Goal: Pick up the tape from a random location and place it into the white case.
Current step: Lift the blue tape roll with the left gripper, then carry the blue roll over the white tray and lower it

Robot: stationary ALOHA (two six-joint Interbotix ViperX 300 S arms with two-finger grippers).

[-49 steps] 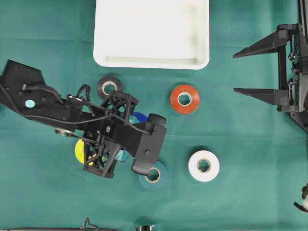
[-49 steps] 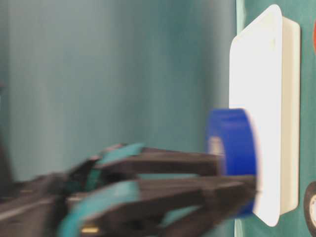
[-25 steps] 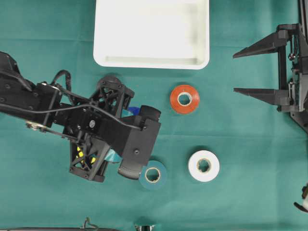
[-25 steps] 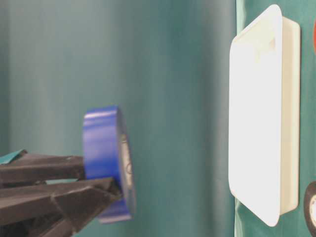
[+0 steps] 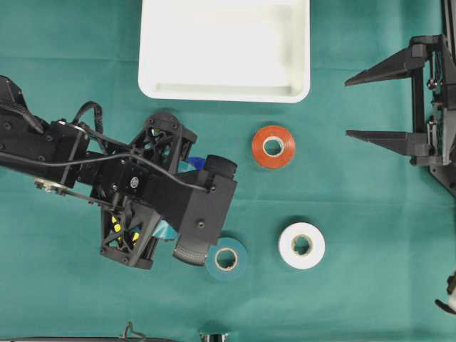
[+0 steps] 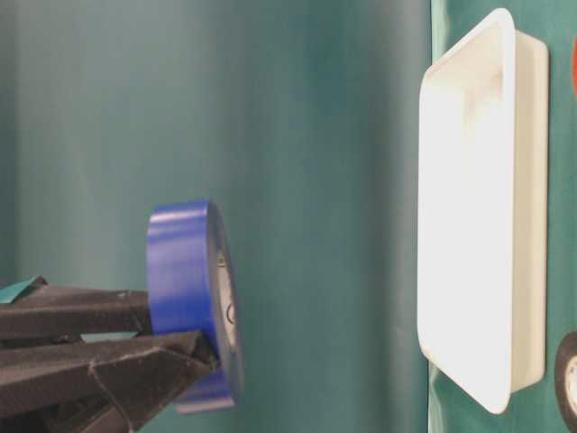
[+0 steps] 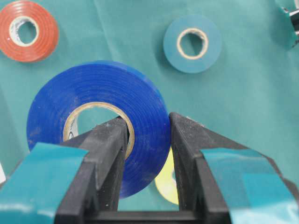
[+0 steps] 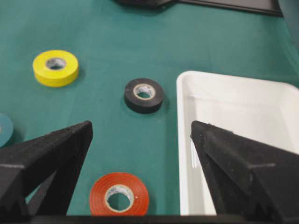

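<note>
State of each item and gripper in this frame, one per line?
blue tape: held on edge, one finger through its core
left gripper: shut on blue tape
right gripper: open, holding nothing
white case: holds no tape
orange tape: flat on cloth

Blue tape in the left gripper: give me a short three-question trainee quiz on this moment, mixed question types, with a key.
1. True or false: the blue tape is already inside the white case.
2. Multiple choice: how does the left gripper hold the blue tape? A) flat between both pads, B) one finger through the core and one outside the roll, C) it does not hold it.
3. Fill in: the right gripper is ____ and holds nothing.

Key: 1 false, the tape is clamped in mid-air and the case holds no roll. 2 B. 3 open.
</note>
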